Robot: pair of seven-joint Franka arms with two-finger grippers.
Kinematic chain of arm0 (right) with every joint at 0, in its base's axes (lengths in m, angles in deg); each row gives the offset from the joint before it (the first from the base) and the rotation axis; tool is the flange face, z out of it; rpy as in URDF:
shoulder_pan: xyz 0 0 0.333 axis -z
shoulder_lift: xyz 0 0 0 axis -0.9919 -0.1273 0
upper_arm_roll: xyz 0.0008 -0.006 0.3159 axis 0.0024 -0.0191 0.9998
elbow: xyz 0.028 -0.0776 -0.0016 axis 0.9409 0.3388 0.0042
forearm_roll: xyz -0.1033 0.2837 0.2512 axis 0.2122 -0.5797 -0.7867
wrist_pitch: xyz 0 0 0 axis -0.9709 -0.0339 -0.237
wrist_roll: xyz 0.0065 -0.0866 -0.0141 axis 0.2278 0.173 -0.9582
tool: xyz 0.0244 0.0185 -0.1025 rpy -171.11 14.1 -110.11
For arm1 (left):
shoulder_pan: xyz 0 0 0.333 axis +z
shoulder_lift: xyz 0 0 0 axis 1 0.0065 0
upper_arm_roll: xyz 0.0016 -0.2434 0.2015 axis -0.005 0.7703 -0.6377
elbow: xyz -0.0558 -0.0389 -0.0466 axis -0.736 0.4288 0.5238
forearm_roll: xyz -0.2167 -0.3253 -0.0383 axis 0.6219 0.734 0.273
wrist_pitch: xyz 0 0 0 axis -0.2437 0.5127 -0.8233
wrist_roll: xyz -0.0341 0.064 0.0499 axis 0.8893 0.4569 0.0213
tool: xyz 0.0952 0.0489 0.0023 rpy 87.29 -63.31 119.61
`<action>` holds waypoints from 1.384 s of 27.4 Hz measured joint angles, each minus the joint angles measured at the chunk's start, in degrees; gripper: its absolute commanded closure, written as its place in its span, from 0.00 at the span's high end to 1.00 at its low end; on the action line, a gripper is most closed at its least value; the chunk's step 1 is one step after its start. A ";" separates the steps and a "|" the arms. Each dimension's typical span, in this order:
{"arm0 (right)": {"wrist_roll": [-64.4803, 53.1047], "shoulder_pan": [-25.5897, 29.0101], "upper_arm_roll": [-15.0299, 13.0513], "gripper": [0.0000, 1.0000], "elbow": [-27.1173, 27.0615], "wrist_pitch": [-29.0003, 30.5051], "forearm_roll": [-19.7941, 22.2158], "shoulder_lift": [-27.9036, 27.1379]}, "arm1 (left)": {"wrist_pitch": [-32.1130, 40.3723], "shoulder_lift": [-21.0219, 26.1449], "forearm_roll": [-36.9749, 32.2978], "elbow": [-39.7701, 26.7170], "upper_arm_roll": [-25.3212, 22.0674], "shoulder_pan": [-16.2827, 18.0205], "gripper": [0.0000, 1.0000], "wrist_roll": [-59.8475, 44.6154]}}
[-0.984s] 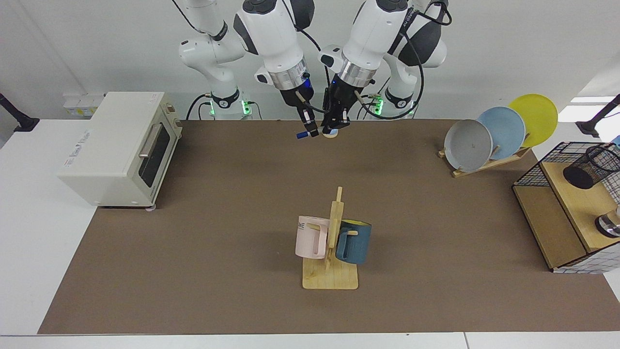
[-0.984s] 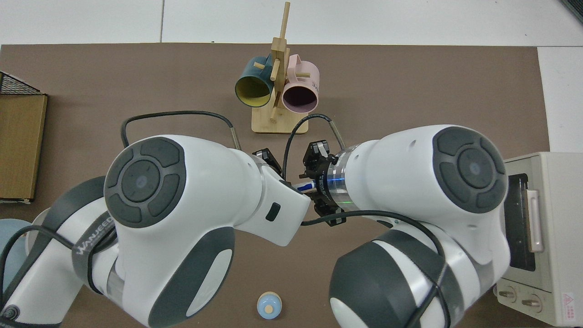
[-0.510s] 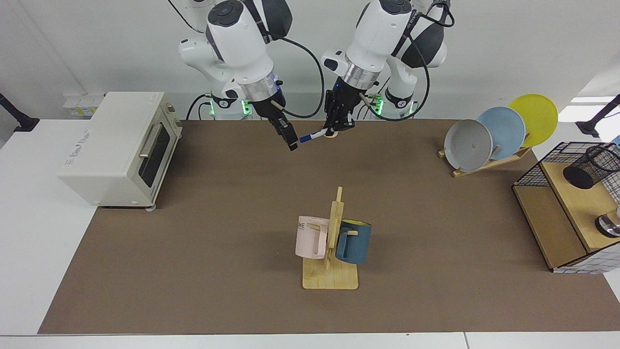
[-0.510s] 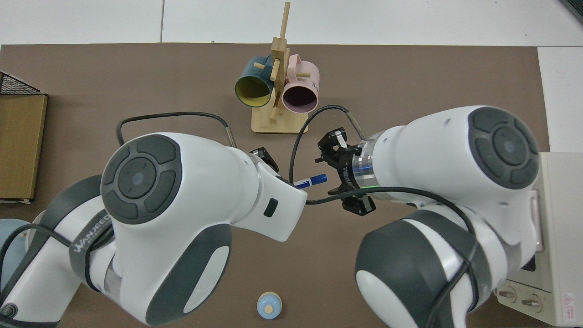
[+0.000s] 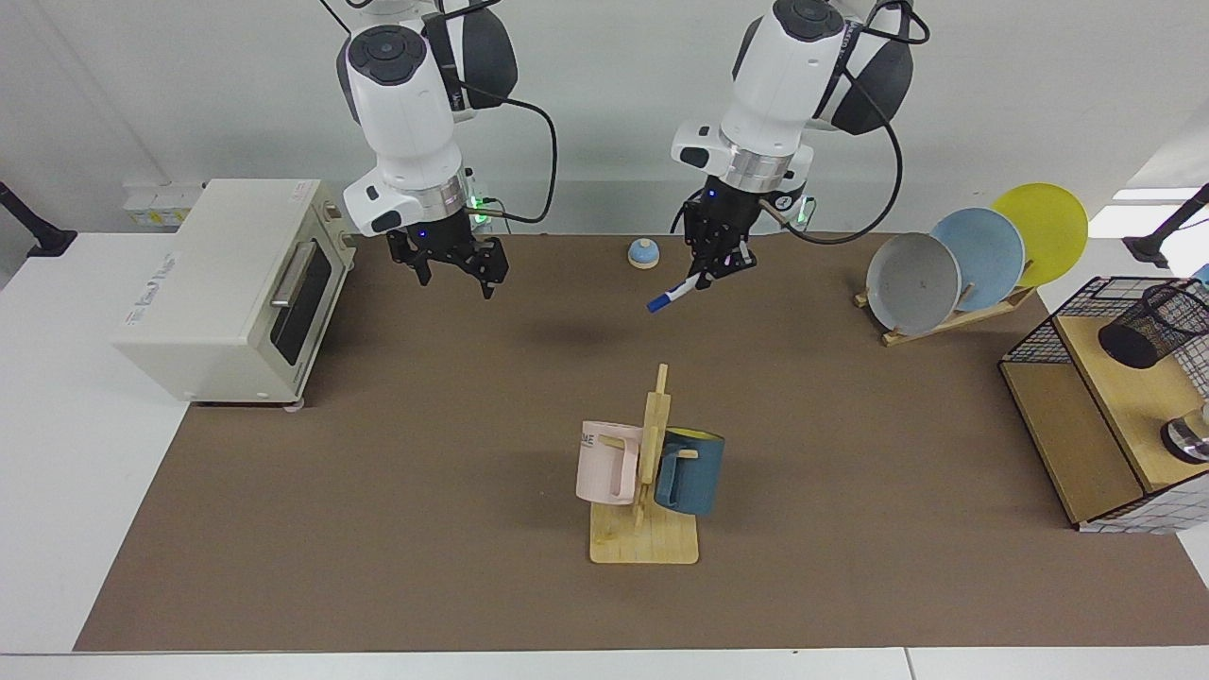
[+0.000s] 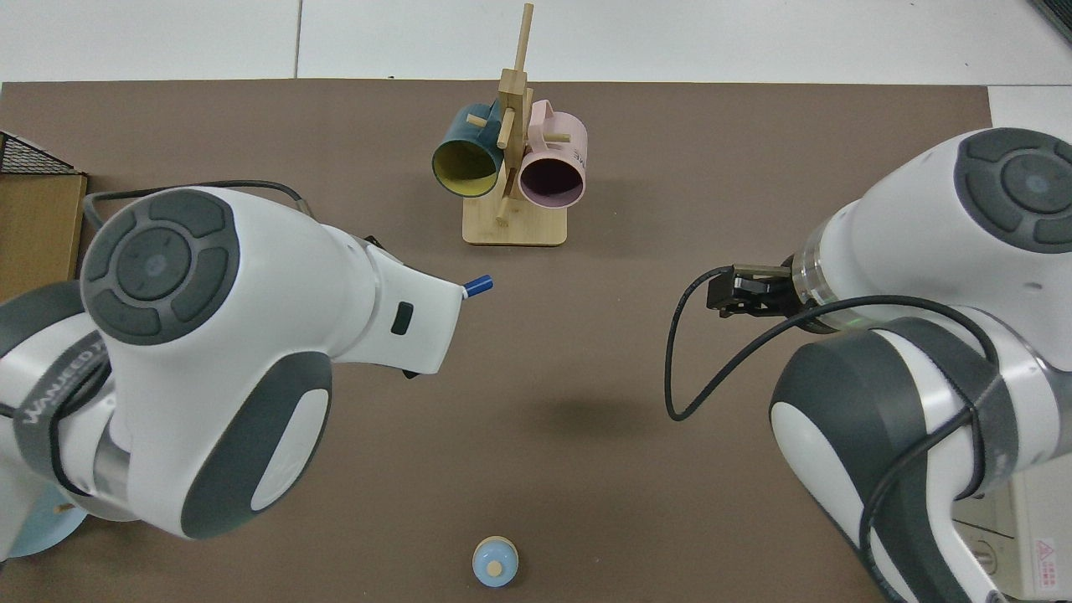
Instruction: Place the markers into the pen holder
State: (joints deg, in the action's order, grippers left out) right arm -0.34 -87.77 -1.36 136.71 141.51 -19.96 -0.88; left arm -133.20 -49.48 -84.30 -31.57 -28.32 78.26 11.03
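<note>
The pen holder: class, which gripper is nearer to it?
Left. The left gripper, holding the marker, is mid-table, closer to the pen holder on the shelf; the right gripper hangs beside the toaster oven, farther away.

We see a white toaster oven [image 5: 236,288], a wooden mug rack [image 5: 646,529] with a pink mug [image 5: 604,463] and a blue mug [image 5: 689,470], three plates [image 5: 982,255] on a stand, and what seems a small blue knob [image 5: 642,253].

Marker [image 6: 478,286] blue cap jutting from under left arm, mug rack [image 6: 512,167] beyond, right arm apart
</note>
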 measured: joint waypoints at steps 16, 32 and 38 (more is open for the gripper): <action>-10.11 2.36 -0.21 0.99 -9.66 -10.37 0.48 0.57 | 7.40 -1.85 -14.63 3.17 -0.39 10.75 0.00 -0.22; -10.11 1.37 0.61 1.00 -6.96 -15.23 -1.35 4.99 | 13.43 -2.37 -35.74 9.33 -0.37 12.21 0.00 4.42; -10.11 1.60 0.49 1.00 -4.92 -15.15 -2.10 6.37 | 13.10 -2.35 -41.89 11.13 -0.39 16.53 0.00 13.96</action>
State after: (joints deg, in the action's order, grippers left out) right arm -10.44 -86.17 -0.87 131.79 126.36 -22.06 5.49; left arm -120.09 -51.84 -126.18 -20.44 -28.72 94.78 24.98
